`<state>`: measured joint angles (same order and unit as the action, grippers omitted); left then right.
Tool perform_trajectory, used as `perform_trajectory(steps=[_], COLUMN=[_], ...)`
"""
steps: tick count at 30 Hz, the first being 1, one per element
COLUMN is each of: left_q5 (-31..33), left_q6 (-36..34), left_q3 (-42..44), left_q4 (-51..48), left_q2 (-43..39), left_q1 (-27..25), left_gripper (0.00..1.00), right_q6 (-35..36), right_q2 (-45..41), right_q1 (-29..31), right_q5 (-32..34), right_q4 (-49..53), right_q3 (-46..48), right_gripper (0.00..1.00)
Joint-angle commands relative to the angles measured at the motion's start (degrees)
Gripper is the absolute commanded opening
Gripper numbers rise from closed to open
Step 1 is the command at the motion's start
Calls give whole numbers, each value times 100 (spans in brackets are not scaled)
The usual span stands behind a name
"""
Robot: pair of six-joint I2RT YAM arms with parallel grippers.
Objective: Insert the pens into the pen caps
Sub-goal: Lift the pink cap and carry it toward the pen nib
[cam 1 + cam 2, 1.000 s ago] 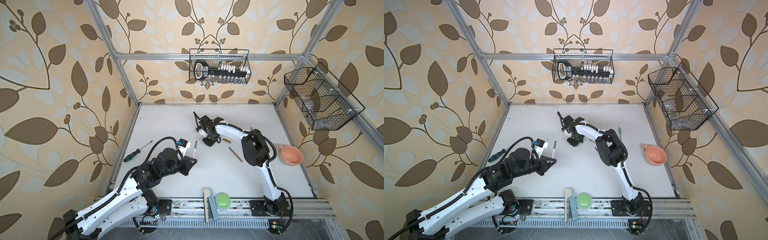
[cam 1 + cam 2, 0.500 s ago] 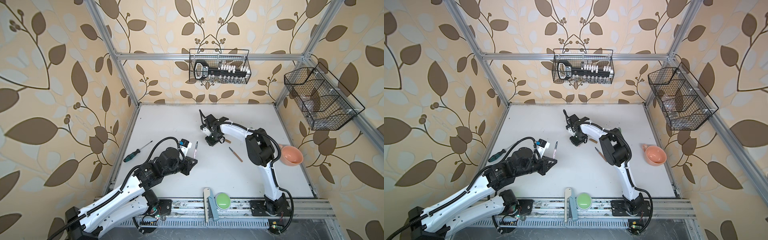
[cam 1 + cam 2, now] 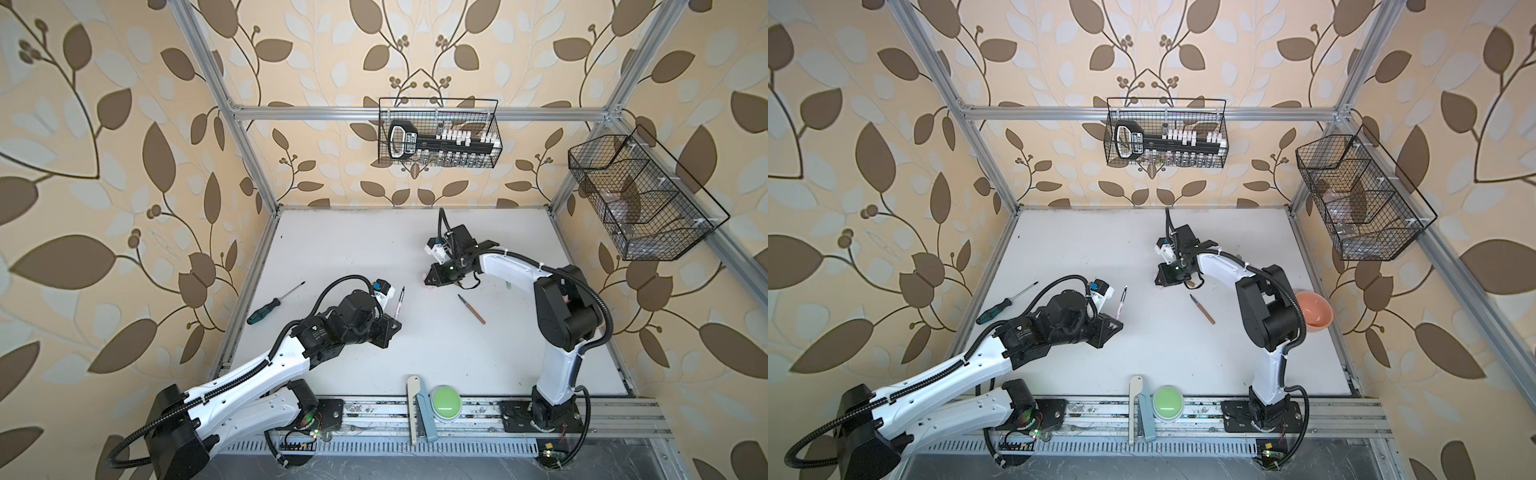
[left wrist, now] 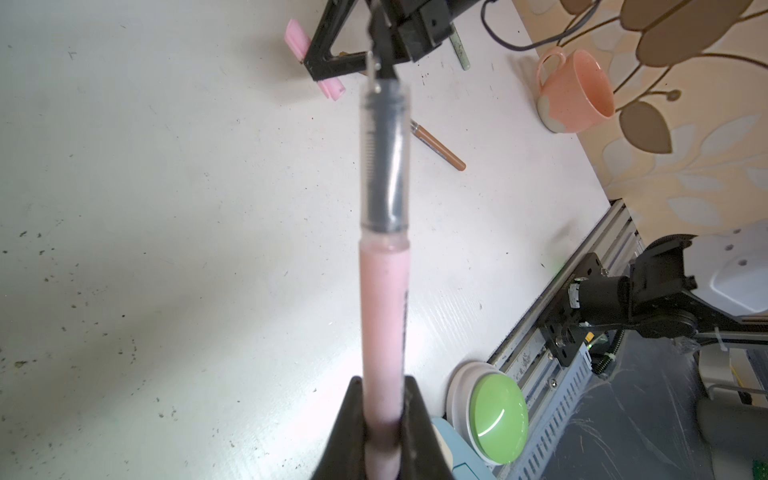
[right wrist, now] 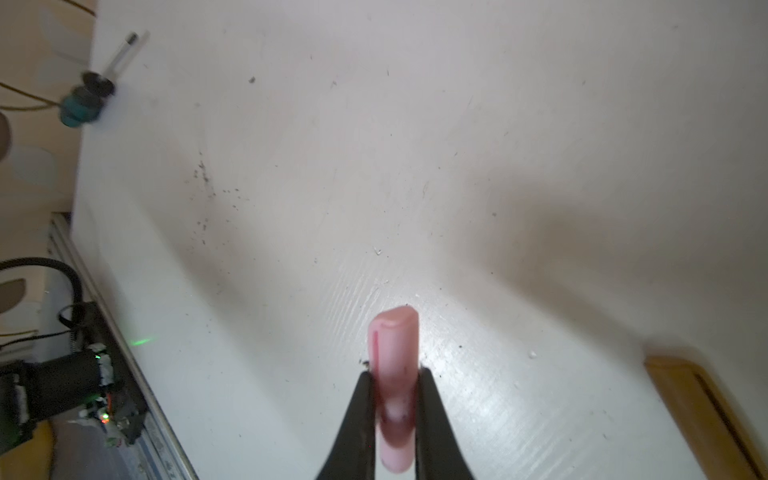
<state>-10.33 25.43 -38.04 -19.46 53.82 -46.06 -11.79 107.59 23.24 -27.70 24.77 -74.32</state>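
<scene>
Capping explains both grips: my left end effector (image 4: 384,399) pinches the pink pen (image 4: 384,311) tip-outward, my right end effector (image 5: 395,386) pinches the pink cap (image 5: 395,345).

Both top views look steeply down from high above the front edge of the bench (image 3: 374,249), facing the back wall. They are far enough away to take in the whole bench and the wire basket (image 3: 1167,133) hung behind it, and they overlap almost entirely.

The left wrist camera sits close behind the left gripper (image 4: 383,386). It looks along the pink pen (image 4: 384,311) pinched there, towards the bench's right edge. It shares the brown pen (image 4: 438,147), peach cup (image 4: 575,91) and green button (image 4: 496,417) with the top views.

The right wrist camera hangs very near the bench. It looks past the right gripper (image 5: 395,374) and its clamped pink cap (image 5: 395,340) towards the left edge, and shares the blurred screwdriver (image 5: 83,99) with the top views.
</scene>
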Motion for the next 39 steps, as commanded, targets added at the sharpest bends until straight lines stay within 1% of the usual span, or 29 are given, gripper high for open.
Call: perform_trajectory(steps=[1,4,6,8,10,11,13,20,24,28,32,37,39], left_q5=[-125,-145,-187,-232,-160,-119,-93,-60,-84,-81,-177,-258,-275], left_q6=[-134,-154,-114,-66,-47,-47,-67,-97,-47,-16,32,67,67], left_q3=[-153,-142,-110,-90,-158,-211,-352,-542,-485,-441,-441,-390,-380], left_q4=[341,466,687,960,1134,1161,1222,1416,1604,1790,2017,2216,2219], left_q2=[76,258,400,561,747,824,996,1353,1446,1506,1586,1603,1589], left_q1=[-15,-58,-91,-149,-292,-363,-475,-649,-676,-676,-676,-685,-690], left_gripper=[8,8,8,7,6,6,6,5,5,5,5,4,4], right_q6=[-850,-1048,-1242,-1572,-2180,-2431,-2776,-2941,-3230,-3486,-3784,-3877,-3900], right_q2=[-501,-874,-1091,-1352,-1626,-1732,-2021,-3000,-3548,-3946,-4359,-4744,-4825], right_q1=[-138,-178,-197,-206,-213,-215,-185,-136,-60,93,314,506,499], right_q5=[-793,-574,-600,-738,-955,-1007,-877,-280,98,302,759,1328,1420], right_q4=[-1387,-1673,-1984,-2633,-3649,-4002,-4521,-4483,-4680,-4731,-4981,-5132,-5119], right_q3=[692,1119,1371,1731,2259,2435,2789,3274,3614,3844,4211,4445,4479], right_gripper=[5,4,5,4,4,4,4,4,4,4,4,5,5])
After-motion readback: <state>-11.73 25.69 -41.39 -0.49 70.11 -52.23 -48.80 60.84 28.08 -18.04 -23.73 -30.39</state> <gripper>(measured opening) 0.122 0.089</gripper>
